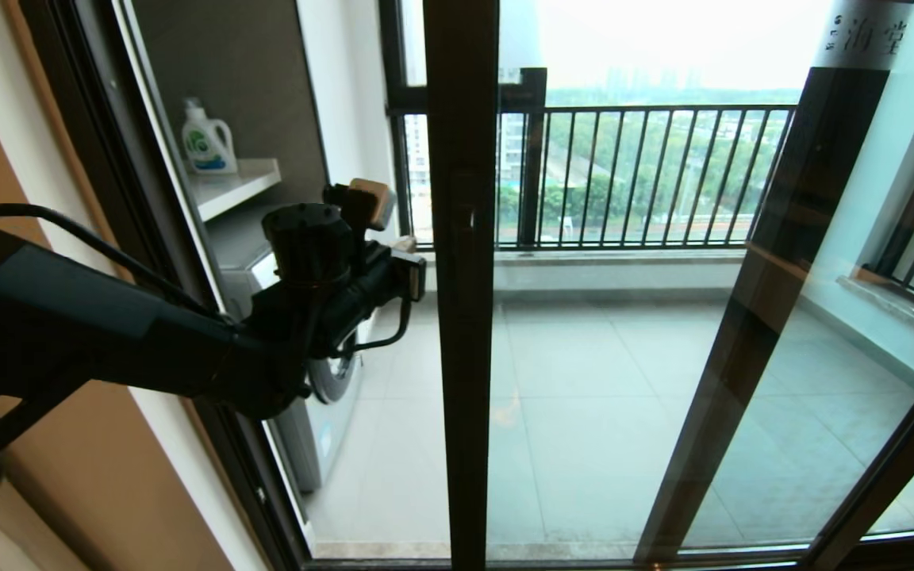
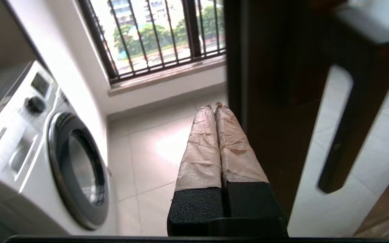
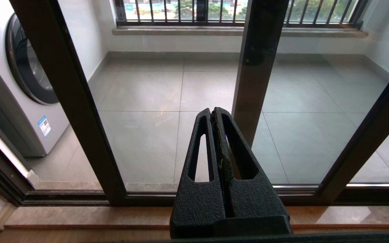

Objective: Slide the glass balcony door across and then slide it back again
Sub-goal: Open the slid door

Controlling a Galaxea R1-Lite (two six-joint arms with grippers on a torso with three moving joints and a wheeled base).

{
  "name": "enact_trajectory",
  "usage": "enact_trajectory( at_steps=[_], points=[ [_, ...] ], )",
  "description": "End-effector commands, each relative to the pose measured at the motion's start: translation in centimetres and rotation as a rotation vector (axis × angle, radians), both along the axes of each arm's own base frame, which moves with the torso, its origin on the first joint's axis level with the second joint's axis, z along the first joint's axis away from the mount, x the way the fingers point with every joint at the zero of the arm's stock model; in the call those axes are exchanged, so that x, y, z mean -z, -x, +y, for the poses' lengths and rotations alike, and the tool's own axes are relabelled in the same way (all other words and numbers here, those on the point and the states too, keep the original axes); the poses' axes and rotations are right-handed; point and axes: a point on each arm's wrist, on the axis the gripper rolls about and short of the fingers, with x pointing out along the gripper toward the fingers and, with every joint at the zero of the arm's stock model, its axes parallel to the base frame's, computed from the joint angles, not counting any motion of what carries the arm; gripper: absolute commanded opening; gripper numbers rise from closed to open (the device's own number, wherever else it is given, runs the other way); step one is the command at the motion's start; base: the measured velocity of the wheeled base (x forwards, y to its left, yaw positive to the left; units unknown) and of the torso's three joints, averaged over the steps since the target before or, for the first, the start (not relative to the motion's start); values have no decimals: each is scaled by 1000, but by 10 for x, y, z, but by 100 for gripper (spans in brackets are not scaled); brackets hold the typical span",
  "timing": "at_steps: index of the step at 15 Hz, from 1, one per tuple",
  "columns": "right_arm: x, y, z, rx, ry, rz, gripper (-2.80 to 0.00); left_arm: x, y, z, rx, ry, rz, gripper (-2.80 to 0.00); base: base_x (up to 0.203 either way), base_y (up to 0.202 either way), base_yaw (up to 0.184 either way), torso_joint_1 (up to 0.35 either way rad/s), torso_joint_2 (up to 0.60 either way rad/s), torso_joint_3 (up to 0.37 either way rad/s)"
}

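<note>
The glass balcony door stands partly slid aside, its dark frame upright in the middle of the head view and an open gap to its left. A frosted band with characters shows at the top right. My left gripper reaches into the gap at handle height. It is shut and empty, its tape-wrapped fingers lying right alongside the frame's edge. The black bar handle is on the frame's other side. My right gripper is shut and empty, held low before the glass, and is out of the head view.
A white washing machine stands on the balcony left of the gap, with a detergent bottle on a shelf above it. A barred railing closes the balcony's far side. A second dark upright crosses the glass at the right. A brown wall flanks the doorway.
</note>
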Motion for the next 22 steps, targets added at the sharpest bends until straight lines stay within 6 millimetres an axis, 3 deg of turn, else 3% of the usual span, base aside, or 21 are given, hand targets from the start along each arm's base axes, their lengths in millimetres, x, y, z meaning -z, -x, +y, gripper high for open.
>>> enact_trajectory(
  at_steps=[1,3,6,8,10,12,15,20,22],
  points=[
    [0,0,0,-1,1,1,-280,-10,12,30,-55,13,3,-280,0,0,0,0,0,0],
    [0,0,0,-1,1,1,-280,-3,24,65,-115,24,51,-280,0,0,0,0,0,0],
    [0,0,0,-1,1,1,-280,0,48,140,-258,86,23,-280,0,0,0,0,0,0],
    [0,0,0,-1,1,0,-280,6,83,176,-341,103,-3,-280,0,0,0,0,0,0],
    [0,0,0,-1,1,1,-280,4,136,203,-352,115,-42,-280,0,0,0,0,0,0],
    [0,0,0,-1,1,-1,-280,-8,185,210,-306,156,-118,-280,0,0,0,0,0,0],
    [0,0,0,-1,1,1,-280,-18,252,202,-239,185,-177,-280,0,0,0,0,0,0],
    [0,0,0,-1,1,1,-280,-37,347,176,26,294,-24,-280,0,0,0,0,0,0],
    [0,0,0,-1,1,1,-280,-45,375,169,123,295,20,-280,0,0,0,0,0,0]
  ],
)
